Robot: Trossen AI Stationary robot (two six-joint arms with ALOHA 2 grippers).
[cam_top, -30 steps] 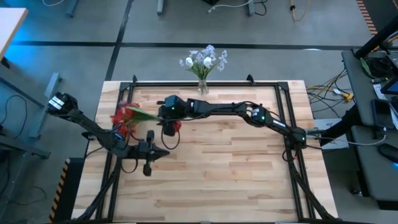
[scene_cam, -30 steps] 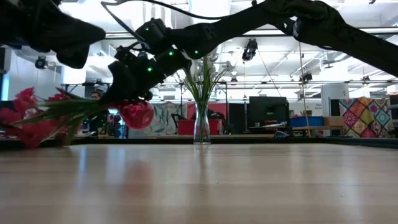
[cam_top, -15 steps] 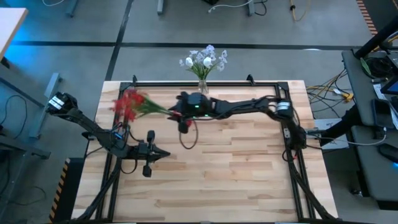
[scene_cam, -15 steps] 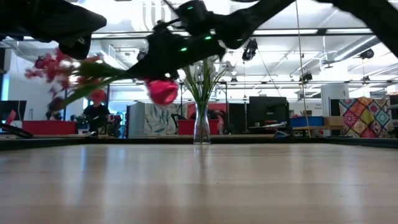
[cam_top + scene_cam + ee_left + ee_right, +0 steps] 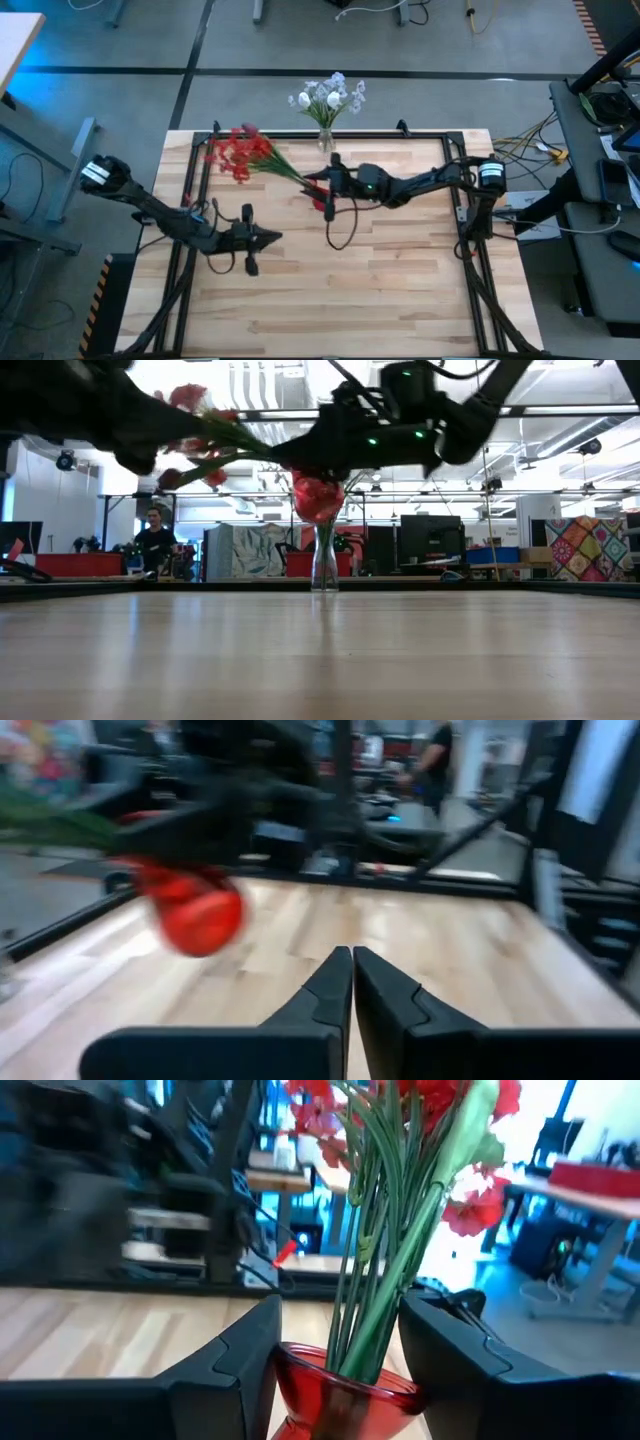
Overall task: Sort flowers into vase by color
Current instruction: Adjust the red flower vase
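The right end effector [image 5: 326,184] is gripping a red vase [image 5: 318,193] of red flowers [image 5: 236,152] above the surface [image 5: 400,280], blossoms pointing toward ten o'clock. The left end effector [image 5: 270,237] is in motion, fingers closed and empty, toward eight o'clock.

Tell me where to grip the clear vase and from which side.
Likely the clear vase by its glass body, level from the table's near side: it stands upright at the far edge, and the white flowers fan out above its mouth.

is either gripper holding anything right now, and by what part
The right gripper holds a red vase of red flowers by its rim, clear of the table. The left gripper is shut and holds nothing.
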